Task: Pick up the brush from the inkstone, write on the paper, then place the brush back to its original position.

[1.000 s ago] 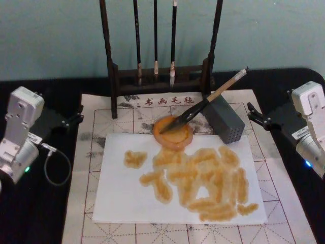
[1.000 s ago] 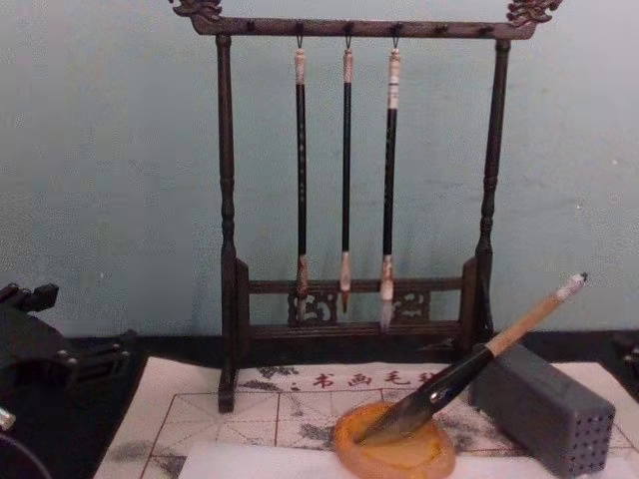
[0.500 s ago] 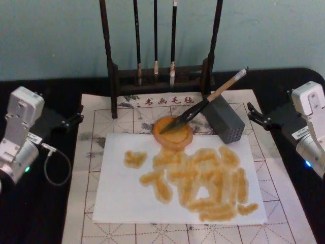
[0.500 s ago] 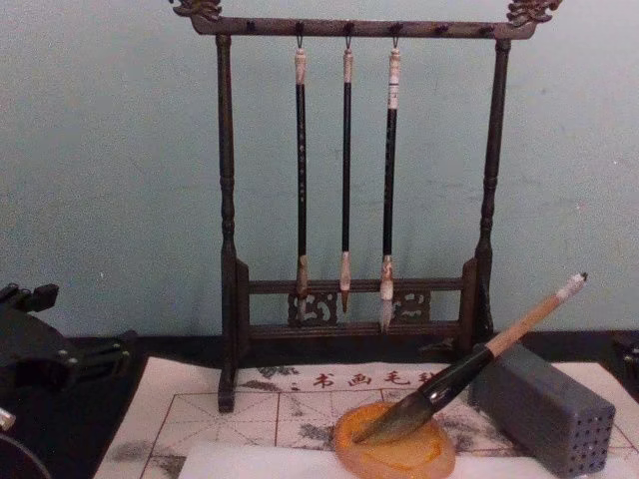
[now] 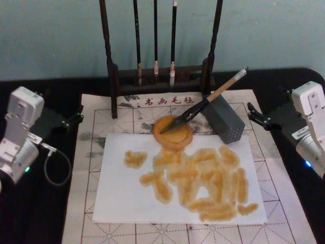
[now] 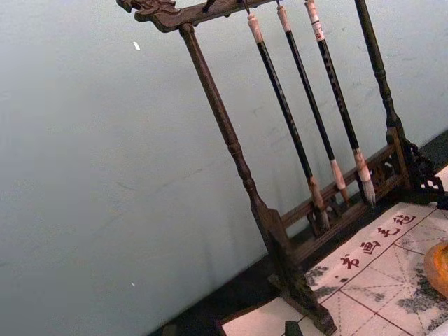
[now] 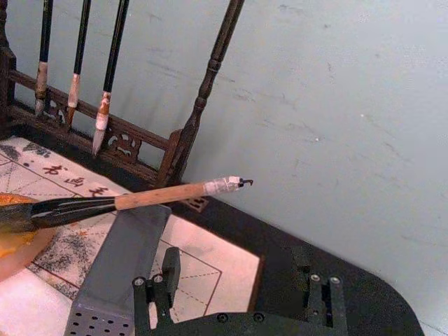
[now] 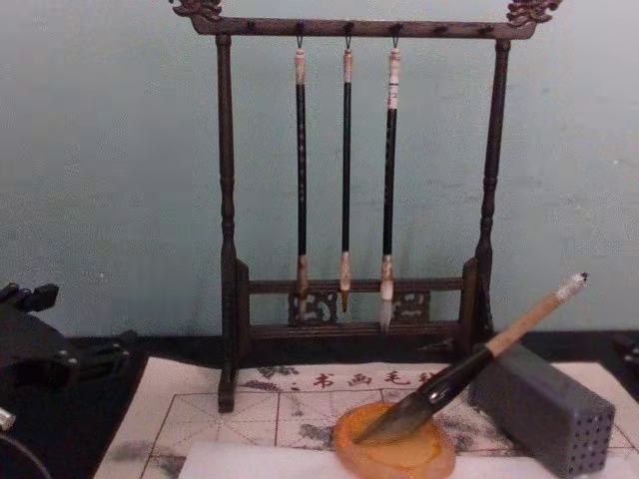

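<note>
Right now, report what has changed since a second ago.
Nothing visibly changed. The brush still rests with its tuft in the inkstone and its handle on the grey block; the paper keeps its amber strokes; the left gripper and right gripper stay parked at the sides, fingers open.

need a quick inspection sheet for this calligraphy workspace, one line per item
surface: black table with a red-grid mat on it, ink stains near the mat's far edge
job's things: brush has its tuft in the inkstone and its handle leaning on the grey block; paper has orange strokes over much of it
clutter: rack with three thin brushes hanging
end effectors: left end effector open, empty, at the table's left; right end effector open, empty, at its right
cables: one loop beside the left arm
surroundings: plain teal wall
</note>
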